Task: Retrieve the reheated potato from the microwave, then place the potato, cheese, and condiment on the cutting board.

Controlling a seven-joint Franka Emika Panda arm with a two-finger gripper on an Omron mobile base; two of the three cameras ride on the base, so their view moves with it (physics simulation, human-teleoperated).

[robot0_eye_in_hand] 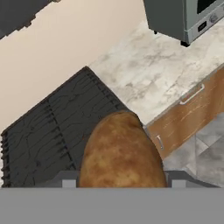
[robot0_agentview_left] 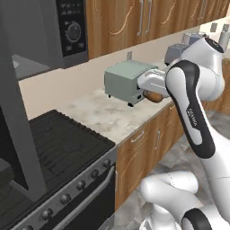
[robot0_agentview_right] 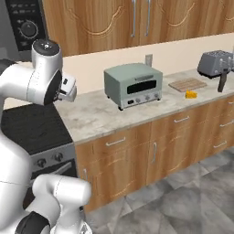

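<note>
The dull brown oval potato (robot0_eye_in_hand: 120, 151) sits clamped between the gripper (robot0_eye_in_hand: 119, 183) fingers, above the black stove's edge. It looks firm, rounded, fairly light; gripping across its middle suits it.

Left base view looked from stove side toward pale green-grey boxy toaster oven (robot0_agentview_left: 127, 81); right base view faced same toaster oven (robot0_agentview_right: 133, 84) from farther right. Both shared it. Hand view looked down, oven (robot0_eye_in_hand: 183, 17) at top edge.
</note>
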